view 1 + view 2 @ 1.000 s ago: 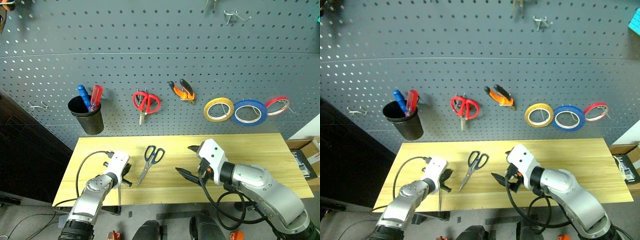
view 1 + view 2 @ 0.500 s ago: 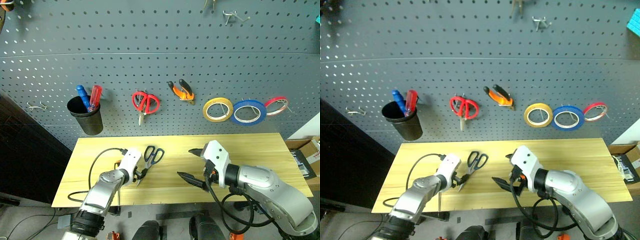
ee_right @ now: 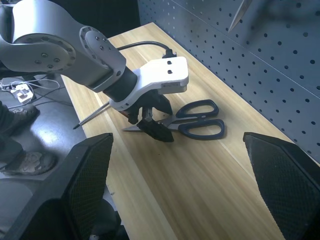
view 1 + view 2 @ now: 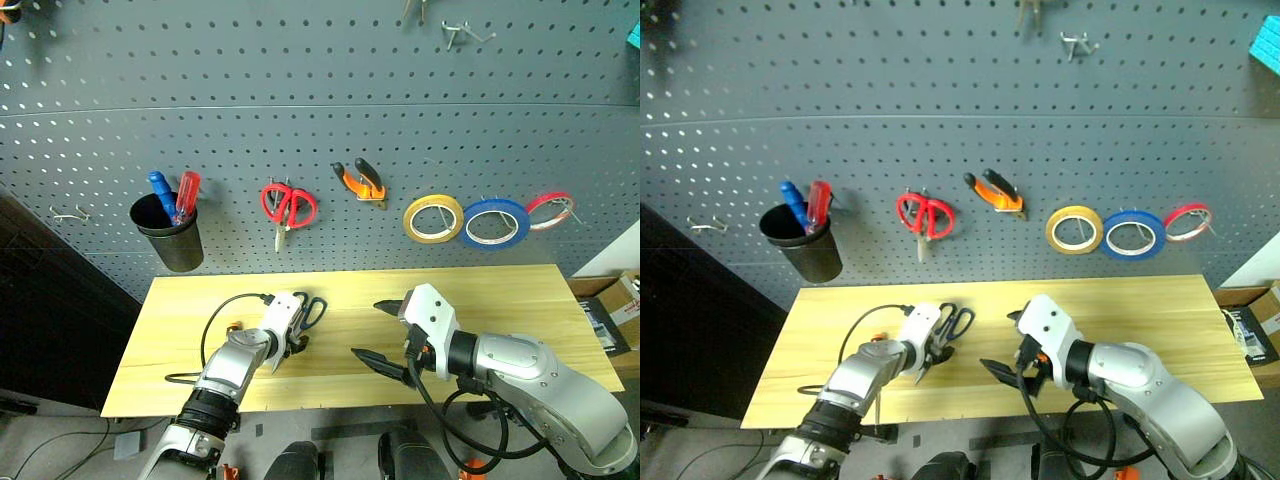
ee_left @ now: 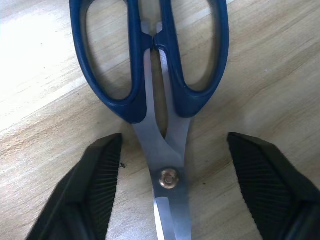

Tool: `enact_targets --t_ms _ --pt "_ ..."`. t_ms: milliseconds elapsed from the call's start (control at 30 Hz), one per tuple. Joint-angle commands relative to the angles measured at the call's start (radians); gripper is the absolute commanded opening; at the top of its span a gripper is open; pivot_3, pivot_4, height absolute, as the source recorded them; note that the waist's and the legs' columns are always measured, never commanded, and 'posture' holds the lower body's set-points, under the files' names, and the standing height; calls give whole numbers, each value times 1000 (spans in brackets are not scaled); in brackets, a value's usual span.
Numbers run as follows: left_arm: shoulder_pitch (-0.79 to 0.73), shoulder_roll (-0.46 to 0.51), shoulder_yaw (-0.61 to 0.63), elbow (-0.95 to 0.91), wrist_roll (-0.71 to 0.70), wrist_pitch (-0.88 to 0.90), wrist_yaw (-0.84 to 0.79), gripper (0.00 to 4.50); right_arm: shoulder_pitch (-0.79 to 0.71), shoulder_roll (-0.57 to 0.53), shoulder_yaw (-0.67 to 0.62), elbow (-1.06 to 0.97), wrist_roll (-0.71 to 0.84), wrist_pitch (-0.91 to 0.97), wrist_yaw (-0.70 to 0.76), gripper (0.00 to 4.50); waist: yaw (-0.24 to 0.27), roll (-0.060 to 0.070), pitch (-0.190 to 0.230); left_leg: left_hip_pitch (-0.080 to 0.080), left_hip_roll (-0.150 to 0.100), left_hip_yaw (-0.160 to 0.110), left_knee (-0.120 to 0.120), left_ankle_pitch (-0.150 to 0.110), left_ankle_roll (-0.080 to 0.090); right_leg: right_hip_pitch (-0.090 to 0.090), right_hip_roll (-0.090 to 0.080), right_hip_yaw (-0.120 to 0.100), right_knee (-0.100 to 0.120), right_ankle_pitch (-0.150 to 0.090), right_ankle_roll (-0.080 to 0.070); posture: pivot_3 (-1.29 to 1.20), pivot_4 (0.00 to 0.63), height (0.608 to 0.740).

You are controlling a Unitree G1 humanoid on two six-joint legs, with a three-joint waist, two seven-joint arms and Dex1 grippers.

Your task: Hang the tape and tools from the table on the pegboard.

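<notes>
The large dark grey perforated metal pegboard (image 4: 320, 120) already carries the thin yellow tape ring (image 4: 433, 218) on a hook, beside a blue roll and a red one, with the short orange-and-black pliers (image 4: 360, 182) further along. Below it runs the light yellowish wood worktop (image 4: 500, 300), its grain plain and its surface smooth.

The steel scissors with dark blue plastic handles (image 5: 155, 75) lie flat and closed on that worktop, loops toward the board. The left hand (image 4: 290, 345) stands spread, one ribbed black fingertip (image 5: 100, 175) on each side of the blades at the pivot rivet, neither pad touching metal. The right hand (image 4: 385, 335) hangs spread wide over bare wood, holding nothing.

The scissors look stiff, light and thin — polished steel is likely slippery, so a pinch across the neck near the rivet, close to the handles, should hold better than the tapering blades, and leaves the loops free for a hook.
</notes>
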Motion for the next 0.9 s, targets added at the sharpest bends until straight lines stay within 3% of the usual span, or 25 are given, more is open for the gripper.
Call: enact_targets --t_ms 33,200,600,900 --pt "4 -7 9 14 7 8 13 2403 -9 -5 -5 -48 7 0 -7 4500 0 0 0 0 0 0 0 0 0 0 0 0 0 0 0 -41 169 740" --pt "-2 -12 6 48 13 -25 13 943 -9 -1 -1 -50 8 5 -14 4500 0 0 -1 0 0 0 0 0 0 0 0 0 0 0 0 -39 168 740" --pt "56 55 24 41 10 -293 -62 914 1 2 -3 -54 -2 -6 -33 4500 -6 -1 -1 0 0 0 0 0 0 0 0 0 0 0 0 -48 169 740" --pt "293 142 177 -221 -75 -691 -131 899 -8 19 -4 -27 -114 -177 -74 4500 -17 -1 -1 0 1 0 -1 0 0 0 0 0 -1 0 0 -24 168 740"
